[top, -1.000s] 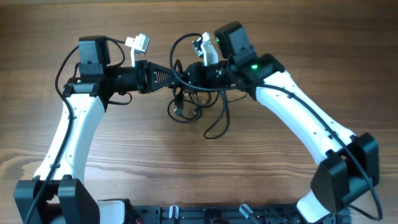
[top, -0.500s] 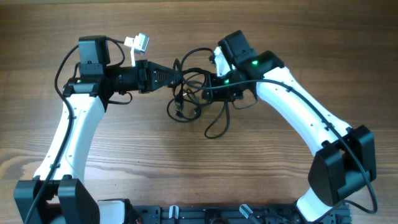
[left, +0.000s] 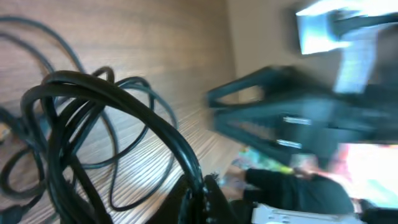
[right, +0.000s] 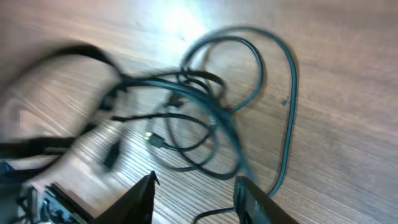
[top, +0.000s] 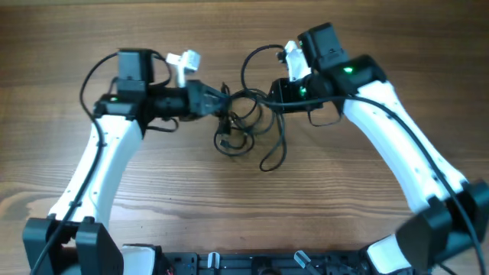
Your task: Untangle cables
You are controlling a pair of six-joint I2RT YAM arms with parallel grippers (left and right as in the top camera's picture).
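Above wooden table (top: pixel 153 206), tangled black cables (top: pixel 238 122)

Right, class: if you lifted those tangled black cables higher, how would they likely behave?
Probably floppy: the cables hang in loose, curling loops above the table. Likely light, since each cord is thin. Lifting one strand would probably drag others along, as the loops cross each other.

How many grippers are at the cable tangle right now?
2. The left gripper meets the tangle of thin black cables from its left; the right gripper sits at its upper right. Neither is hidden.
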